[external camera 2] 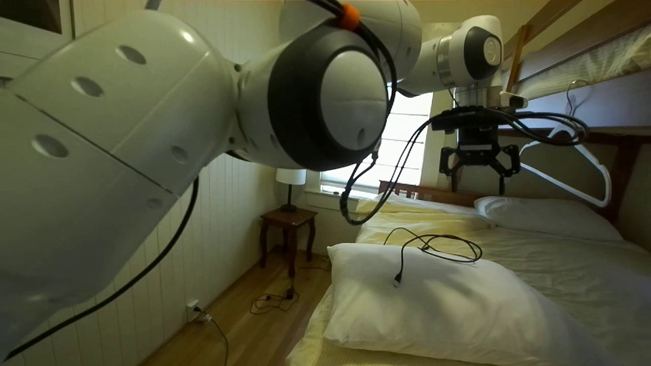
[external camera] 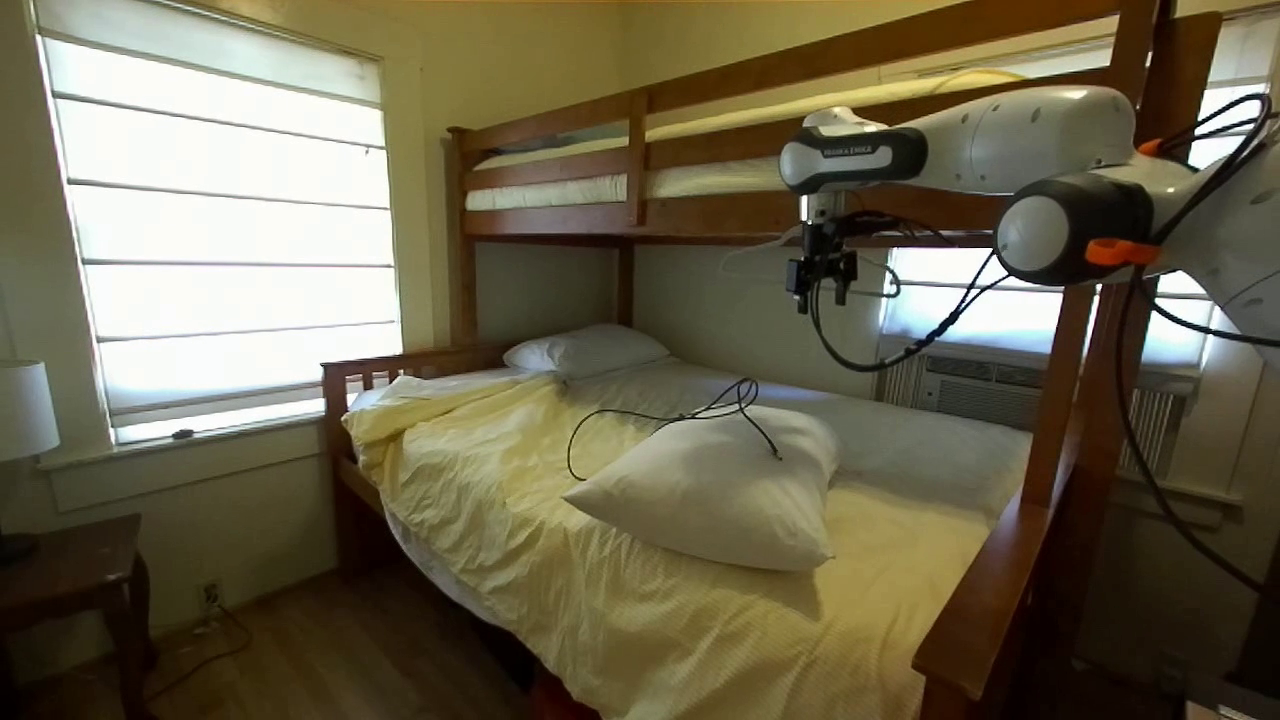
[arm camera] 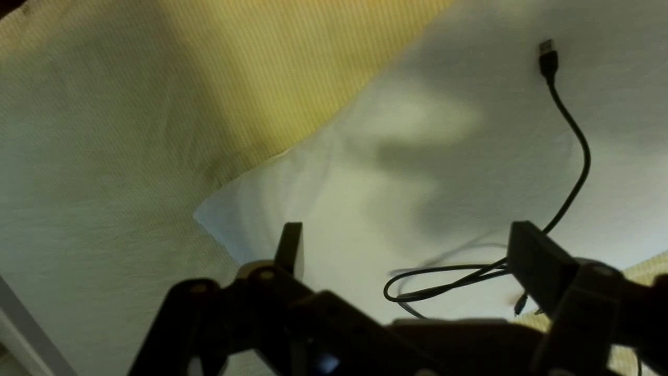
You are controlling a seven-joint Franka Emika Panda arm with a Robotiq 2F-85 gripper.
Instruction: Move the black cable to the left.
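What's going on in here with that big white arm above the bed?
A robot arm is meant to move the black cable to the left. The cable lies in loose loops, partly on a white pillow on the bed. The gripper, the arm's black claw, hangs open above the pillow and holds nothing. So the cable is not in its grasp at this moment.

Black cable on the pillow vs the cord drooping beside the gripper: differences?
The black cable rests on the pillow; the cord hangs from the arm. The cable crosses itself in loops; the cord sags in one bend. The cable looks thinner than the cord. Both are black.
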